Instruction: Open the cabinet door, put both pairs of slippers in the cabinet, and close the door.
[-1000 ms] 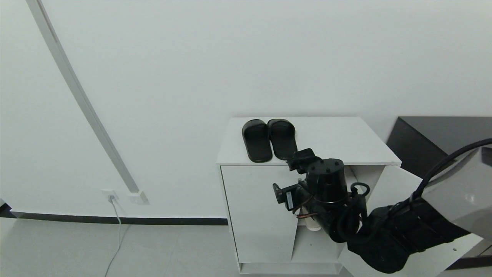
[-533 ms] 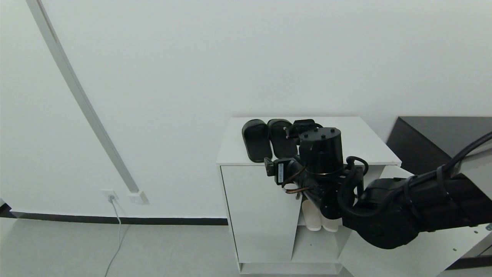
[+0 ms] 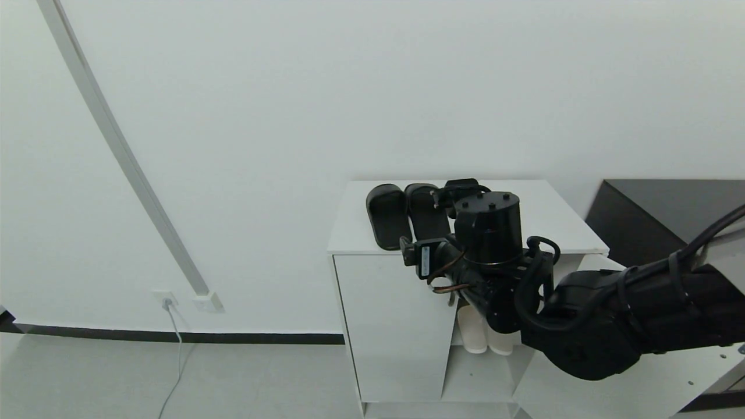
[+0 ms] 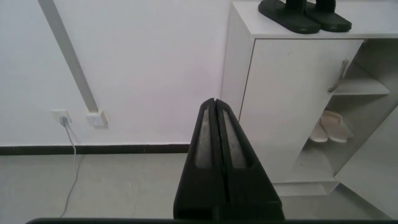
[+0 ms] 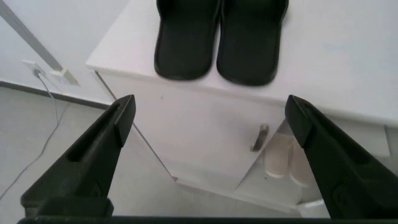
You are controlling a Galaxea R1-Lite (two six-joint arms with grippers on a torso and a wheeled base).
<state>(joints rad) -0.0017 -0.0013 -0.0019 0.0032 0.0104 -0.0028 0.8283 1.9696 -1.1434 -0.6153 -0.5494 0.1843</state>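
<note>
The right gripper holds its two fingers spread wide apart. Behind this claw sits the black cylindrical wrist, with the forearm trailing back toward the robot's right. The left gripper has its fingers pressed flat together.

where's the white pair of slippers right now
The white slippers sit inside the cabinet, on a shelf in its open right half as the head view shows it. The black slippers lie on the cabinet top, above and to their left.
</note>
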